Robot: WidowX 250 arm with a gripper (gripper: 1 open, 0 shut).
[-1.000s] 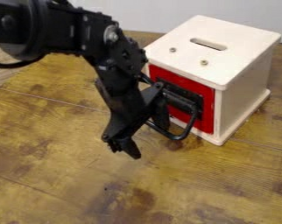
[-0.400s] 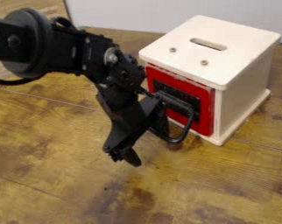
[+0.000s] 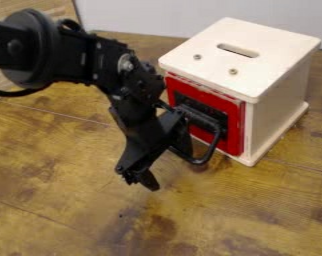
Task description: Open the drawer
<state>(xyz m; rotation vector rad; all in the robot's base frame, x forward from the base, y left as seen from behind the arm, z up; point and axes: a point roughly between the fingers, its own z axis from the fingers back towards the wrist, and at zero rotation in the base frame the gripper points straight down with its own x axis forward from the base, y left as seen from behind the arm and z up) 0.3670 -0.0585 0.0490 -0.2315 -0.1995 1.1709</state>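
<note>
We have lowered our pincer [image 3: 148, 165] a little since a second ago and, for the last moment, it has kept still; it stands wide open, pointing steeply down at the wooden desk [image 3: 70, 215], just in front of the black loop handle [image 3: 208, 131]. The drawer [image 3: 204, 112] sits slightly open in the cream-white cabinet [image 3: 264, 75] at the right. We judge the approach is done, a finger is hooked in the handle, and the pull has begun.

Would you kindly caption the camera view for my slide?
Open gripper lowered beside the black handle of the slightly open red drawer in a white cabinet.
</note>
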